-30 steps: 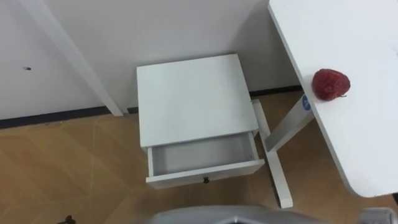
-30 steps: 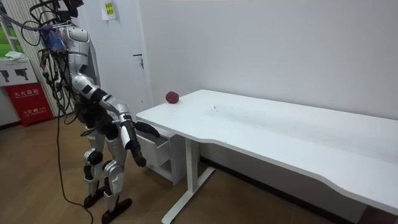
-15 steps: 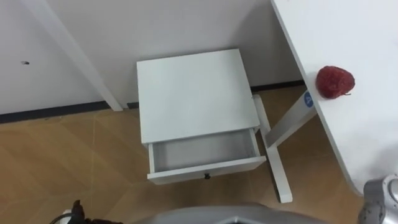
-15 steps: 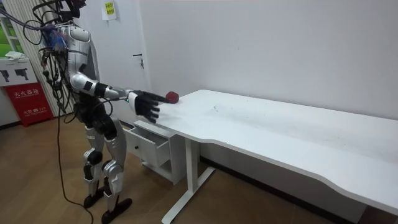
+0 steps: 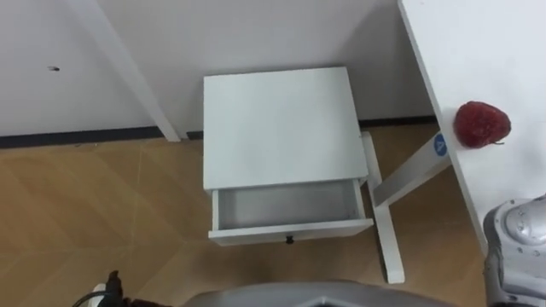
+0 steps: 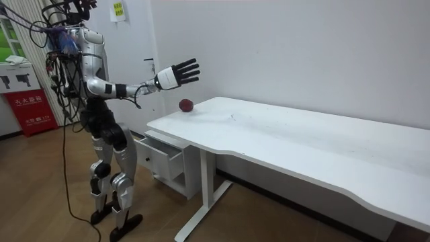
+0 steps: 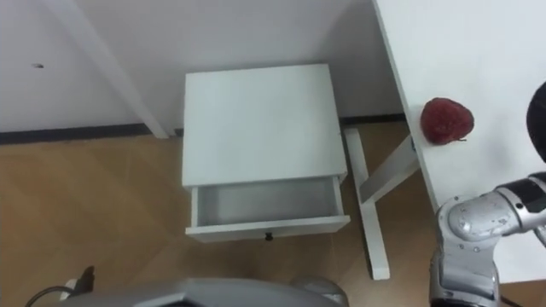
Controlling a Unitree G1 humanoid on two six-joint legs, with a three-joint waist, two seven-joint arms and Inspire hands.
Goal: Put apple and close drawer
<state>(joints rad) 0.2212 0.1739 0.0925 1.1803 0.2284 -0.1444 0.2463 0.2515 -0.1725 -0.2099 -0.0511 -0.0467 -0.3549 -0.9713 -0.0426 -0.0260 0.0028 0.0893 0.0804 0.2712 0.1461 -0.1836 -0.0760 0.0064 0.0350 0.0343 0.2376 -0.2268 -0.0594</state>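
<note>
- The dark red, roundish apple (image 5: pixel 482 124) sits on the white tabletop (image 5: pixel 503 51), close to the edge nearest the robot and near the end by the wall. Nothing touches it.
- The right hand (image 6: pixel 175 74) is raised at the end of an outstretched arm. Its black fingers are straight and spread, and it holds nothing.
- In the room view the apple lies below that hand and slightly to the room view's right. The hand would have to come down and a little forward to reach it.
- The right hand is clearly the nearer one. A dark shape at the lower left edge of the left eye view looks like the left hand (image 5: pixel 111 286). I cannot tell whether it is apart or closed.
- The apple has no marked long axis, so the angle of approach probably matters little.
- The small white square cabinet (image 5: pixel 277 124) stands on the floor beside the table leg. Its shallow drawer (image 5: pixel 286 207) is pulled out and empty, lower than the apple and to the robot's left of it.
</note>
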